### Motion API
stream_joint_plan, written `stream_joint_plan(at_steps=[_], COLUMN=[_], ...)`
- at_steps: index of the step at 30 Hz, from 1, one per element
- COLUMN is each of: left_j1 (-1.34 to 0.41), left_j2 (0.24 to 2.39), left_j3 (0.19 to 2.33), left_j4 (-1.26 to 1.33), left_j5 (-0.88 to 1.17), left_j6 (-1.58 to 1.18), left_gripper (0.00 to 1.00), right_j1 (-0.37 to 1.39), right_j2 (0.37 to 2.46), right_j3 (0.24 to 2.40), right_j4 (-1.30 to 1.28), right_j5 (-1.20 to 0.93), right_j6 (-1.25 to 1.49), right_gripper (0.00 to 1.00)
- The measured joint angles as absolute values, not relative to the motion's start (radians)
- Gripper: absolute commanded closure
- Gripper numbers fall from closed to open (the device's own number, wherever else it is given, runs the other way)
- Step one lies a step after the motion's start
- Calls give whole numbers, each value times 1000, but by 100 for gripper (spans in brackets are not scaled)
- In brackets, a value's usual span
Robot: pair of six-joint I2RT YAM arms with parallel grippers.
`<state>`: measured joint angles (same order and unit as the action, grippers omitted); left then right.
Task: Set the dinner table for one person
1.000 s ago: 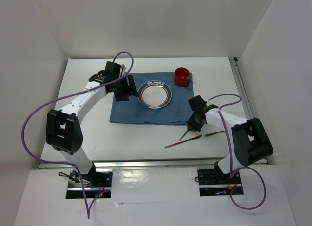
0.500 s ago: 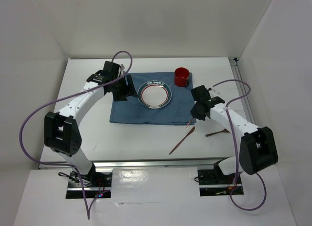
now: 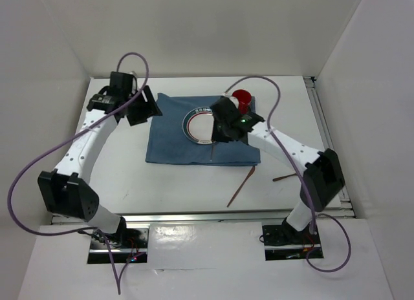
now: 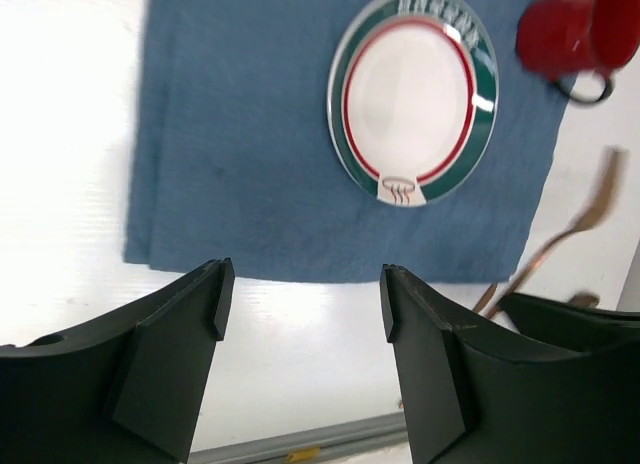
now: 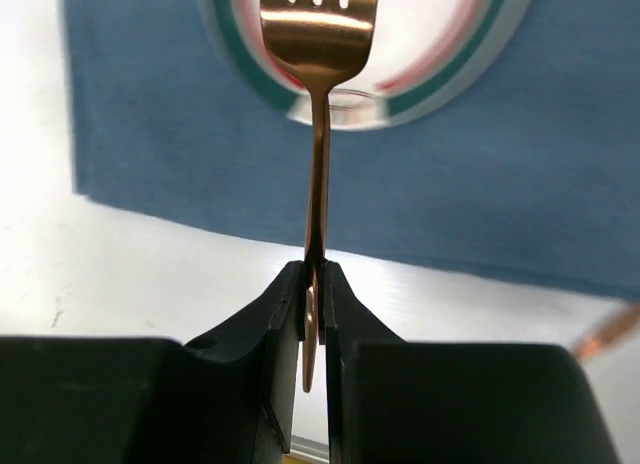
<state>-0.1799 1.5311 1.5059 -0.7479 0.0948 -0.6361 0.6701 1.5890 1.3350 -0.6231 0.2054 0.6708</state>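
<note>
The white dinner table carries a blue cloth placemat with a green- and red-rimmed plate and a red mug on it. My right gripper hangs over the plate's near edge, shut on the handle of a copper fork, whose tines point out over the plate. My left gripper is open and empty above the table, just off the placemat's far left corner. In the left wrist view it looks down on the placemat, plate and mug.
Two more copper utensils lie on the bare table near the placemat's near right corner, one long and one short. One also shows in the left wrist view. Aluminium rails run along the near edge and the right edge.
My right arm has lifted the fork from the table by the placemat's near right corner and carried it left over the plate. My left gripper has drawn back to the left, away from the plate.
</note>
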Motion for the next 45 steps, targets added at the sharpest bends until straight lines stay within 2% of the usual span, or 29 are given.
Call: stream_joint_plan(at_steps=[7,16,27,30,31,32,40,45], left_j1=[-89,-21,25,35,38,39,51,51], left_j2=[1386,1272,1261,1261,1261,1261,1261,1261], left_j3=[1526,1507,1446,1445,1445,1445,1445,1445], left_j4=[-789,-805,-823,-823,-823,-823,-830,-829], left_j5=[52,48,78,88,90,91,99,113], left_j6=[-664,-687,-685,-682,-682,-680,-670,-658], left_gripper=[23,23,23,23,23,23,23,23], right_j1=[763,770,770,764,763,762,755,754], right_j2=[1878,2240,2442,2471,2479,2489,2466,2233], right_j3=[1633,2022,2129,2146,2156,2165,2166,1959], right_j4=[-577,-536,-508,-500,-500,-497,-476,-460], right_j5=[126,57,9,1,-3,-10,-42,2], right_j6=[612,590,639,650,656,660,662,640], right_gripper=[100,100,99,76,63,57,54,54])
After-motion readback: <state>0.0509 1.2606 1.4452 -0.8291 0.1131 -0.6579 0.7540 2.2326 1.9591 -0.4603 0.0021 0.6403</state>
